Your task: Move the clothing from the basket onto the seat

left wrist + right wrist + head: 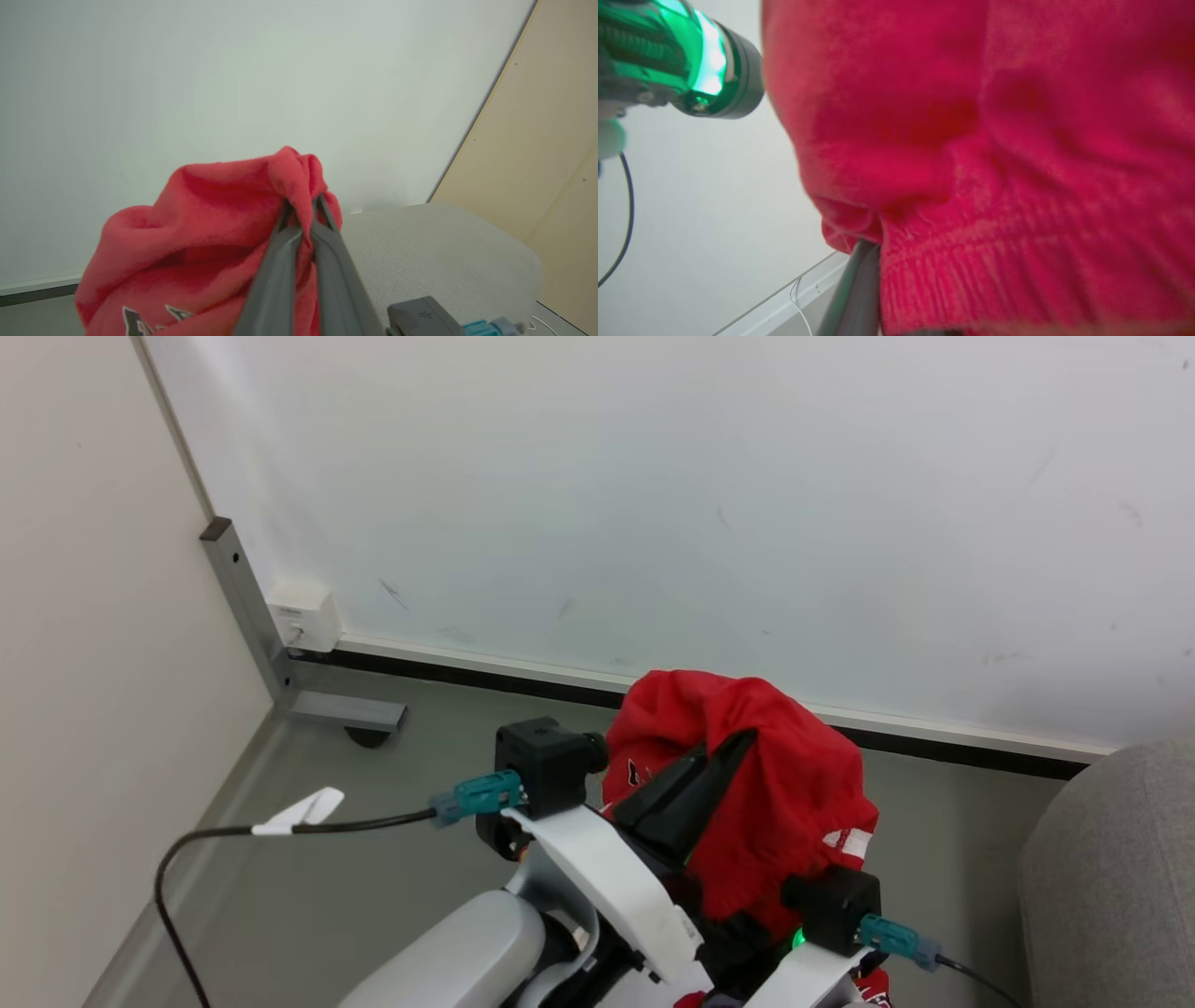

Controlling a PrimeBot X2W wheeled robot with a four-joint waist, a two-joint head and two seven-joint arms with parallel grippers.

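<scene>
Nearest, the right gripper [878, 249] has its jaws closed into the ribbed hem of the clothing [784, 784]. Above it, the left gripper [304, 204] pinches the red bundle's top fold tightly, holding it in the air near the seat [1120, 877].

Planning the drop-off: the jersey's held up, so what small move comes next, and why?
Probably carry the red jersey rightward toward the seat: the left gripper pinches it up over the floor, and the seat lies off to its right.
</scene>
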